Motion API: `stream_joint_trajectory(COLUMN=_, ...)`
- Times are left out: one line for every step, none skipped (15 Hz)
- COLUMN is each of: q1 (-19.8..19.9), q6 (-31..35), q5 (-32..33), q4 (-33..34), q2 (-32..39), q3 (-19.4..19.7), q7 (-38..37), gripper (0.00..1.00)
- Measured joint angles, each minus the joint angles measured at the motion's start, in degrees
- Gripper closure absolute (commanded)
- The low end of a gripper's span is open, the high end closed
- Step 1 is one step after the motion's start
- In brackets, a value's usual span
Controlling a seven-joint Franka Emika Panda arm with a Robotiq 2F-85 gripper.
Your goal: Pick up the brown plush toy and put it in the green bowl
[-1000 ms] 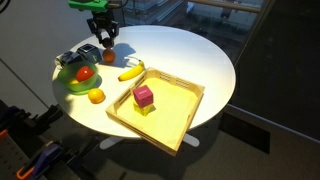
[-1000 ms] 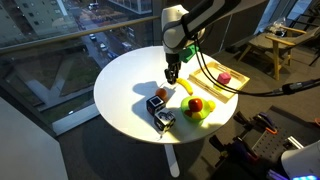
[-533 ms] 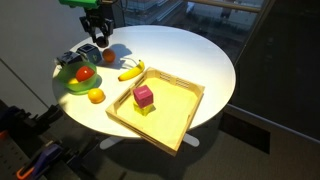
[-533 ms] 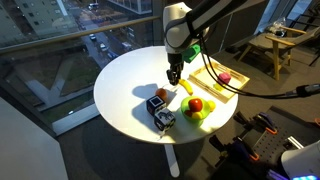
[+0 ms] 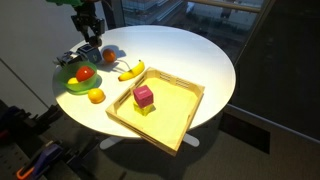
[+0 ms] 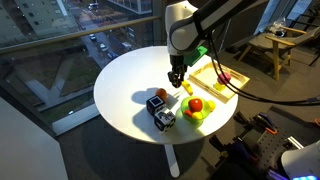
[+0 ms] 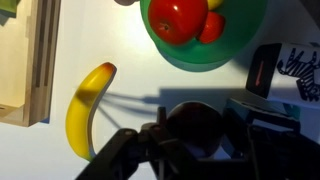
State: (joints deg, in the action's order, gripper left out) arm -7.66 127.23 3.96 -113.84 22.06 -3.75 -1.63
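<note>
Toy in grasp.
My gripper (image 7: 197,140) clamps the brown plush toy (image 7: 195,122); green bowl (image 7: 222,54) at 12 o'clock, wrist view.

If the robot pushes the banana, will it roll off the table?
Probably not. The banana is curved and lies flat on its side, so it would likely slide or spin rather than roll. Its skin looks smooth, so it might slip in a pinch.

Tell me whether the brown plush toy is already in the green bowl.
No: in the wrist view the brown plush toy sits in the gripper, outside the green bowl, which holds only fruit.
</note>
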Motion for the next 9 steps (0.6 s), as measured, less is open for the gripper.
stream_joint_trajectory(q1=-0.26, q6=0.75, q5=0.53, q4=-0.86, q2=-0.60, q3=0.00, q7=-1.16, gripper=0.66)
stream_joint_trajectory(q1=-0.51, q6=1.72, q5=1.12, q4=-1.78, q2=-1.25, q3=0.00, q7=-2.30, gripper=0.66)
stream_joint_trajectory(q1=-0.71, q6=2.65, q5=1.59, q4=-2.64, q2=-1.82, q3=0.00, q7=-3.32, gripper=0.66)
stream_joint_trajectory(q1=-0.89, q6=3.69, q5=2.11, q4=-3.55, q2=-2.46, q3=0.01, q7=-4.22, gripper=0.66)
stream_joint_trajectory(q1=-1.02, q6=4.61, q5=2.60, q4=-4.40, q2=-3.07, q3=0.01, q7=-5.16, gripper=0.66)
stream_joint_trajectory(q1=-1.14, q6=5.38, q5=3.09, q4=-5.17, q2=-3.60, q3=0.02, q7=-5.98, gripper=0.66)
stream_joint_trajectory(q1=-1.22, q6=6.09, q5=3.51, q4=-5.87, q2=-4.15, q3=0.02, q7=-6.67, gripper=0.66)
stream_joint_trajectory(q1=-1.26, q6=6.56, q5=3.79, q4=-6.45, q2=-4.57, q3=0.03, q7=-7.29, gripper=0.66)
stream_joint_trajectory(q1=-1.28, q6=6.80, q5=4.01, q4=-6.82, q2=-4.87, q3=0.04, q7=-7.68, gripper=0.41)
